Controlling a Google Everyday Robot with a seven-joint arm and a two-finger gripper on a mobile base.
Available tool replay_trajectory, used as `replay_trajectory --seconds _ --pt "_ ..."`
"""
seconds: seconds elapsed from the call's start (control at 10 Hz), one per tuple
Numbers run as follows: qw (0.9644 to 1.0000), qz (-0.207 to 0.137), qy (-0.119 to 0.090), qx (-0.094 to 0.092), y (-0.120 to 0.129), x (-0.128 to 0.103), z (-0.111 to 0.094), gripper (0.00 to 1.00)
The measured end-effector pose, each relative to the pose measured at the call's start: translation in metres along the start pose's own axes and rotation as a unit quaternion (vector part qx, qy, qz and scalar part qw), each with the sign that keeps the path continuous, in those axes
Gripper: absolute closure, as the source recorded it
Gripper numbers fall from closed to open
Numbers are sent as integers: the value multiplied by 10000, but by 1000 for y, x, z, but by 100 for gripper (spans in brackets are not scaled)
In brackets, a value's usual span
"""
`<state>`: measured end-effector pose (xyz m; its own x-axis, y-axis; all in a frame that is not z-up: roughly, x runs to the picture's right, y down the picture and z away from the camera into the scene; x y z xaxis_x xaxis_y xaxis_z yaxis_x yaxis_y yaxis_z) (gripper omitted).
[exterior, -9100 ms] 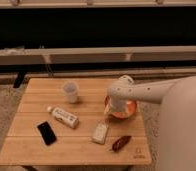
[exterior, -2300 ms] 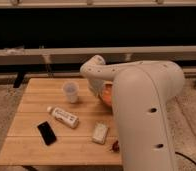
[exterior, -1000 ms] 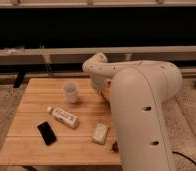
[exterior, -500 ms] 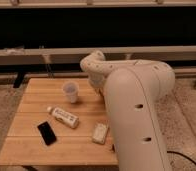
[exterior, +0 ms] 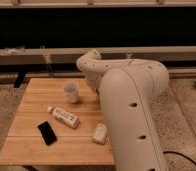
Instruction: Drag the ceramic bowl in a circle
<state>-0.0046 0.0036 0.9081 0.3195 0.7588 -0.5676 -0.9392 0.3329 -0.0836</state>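
A large white robot arm fills the right half of the camera view, bending over the far right part of a wooden table. The gripper is hidden behind the arm's own bulk, so its state cannot be told, and the ceramic bowl is likewise out of sight behind the arm. On the table's visible part stand a translucent cup, a small lying bottle, a black phone and a pale packet near the front edge.
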Motion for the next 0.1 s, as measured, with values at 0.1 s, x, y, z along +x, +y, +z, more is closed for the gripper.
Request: replay_trajectory --seconds 0.1 --pt "10000 -19 -1 13 0 -2 0 71"
